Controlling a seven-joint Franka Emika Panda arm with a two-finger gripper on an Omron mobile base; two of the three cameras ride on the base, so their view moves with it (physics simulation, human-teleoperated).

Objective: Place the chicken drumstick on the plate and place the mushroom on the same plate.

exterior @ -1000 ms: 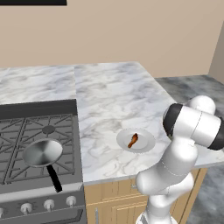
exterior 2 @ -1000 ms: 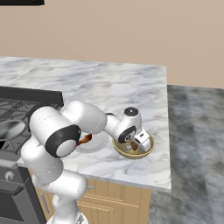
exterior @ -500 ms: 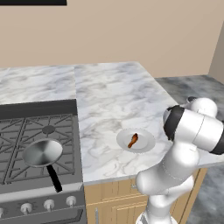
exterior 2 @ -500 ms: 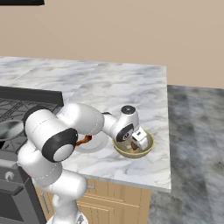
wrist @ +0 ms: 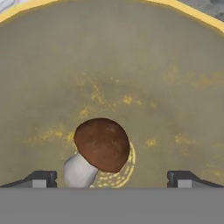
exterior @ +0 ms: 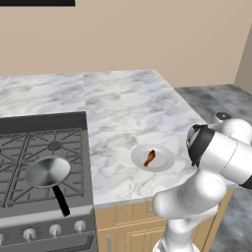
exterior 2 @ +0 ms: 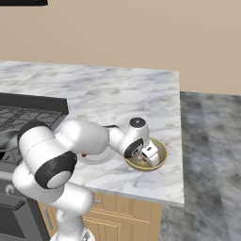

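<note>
We count one plate (exterior: pixel 153 158), one chicken drumstick (exterior: pixel 149 157), one mushroom (wrist: pixel 99 151), one bowl (exterior 2: pixel 159 160) and one frying pan (exterior: pixel 48 172).

The chicken drumstick lies on the round pale plate, near its middle. The plate sits on the marble counter (exterior: pixel 123 108), near the front edge. The mushroom is not on the plate. It lies inside the tan-yellow bowl, on the bottom, with its brown cap up and its white stem low in the hand view. The bowl stands just beside the plate, near the counter's corner. The frying pan rests on the stove (exterior: pixel 29 147), with its black handle pointing to the front.

Our arm bends low over the counter and reaches into the bowl. The gripper (wrist: pixel 112 178) points down at the bowl's bottom. Its two fingers are wide apart and hold nothing. The mushroom sits between them, closer to the finger low on the left in the hand view.

Since a second ago, we see the hand has dipped a bit deeper into the bowl. The drumstick and plate have stayed put.
</note>
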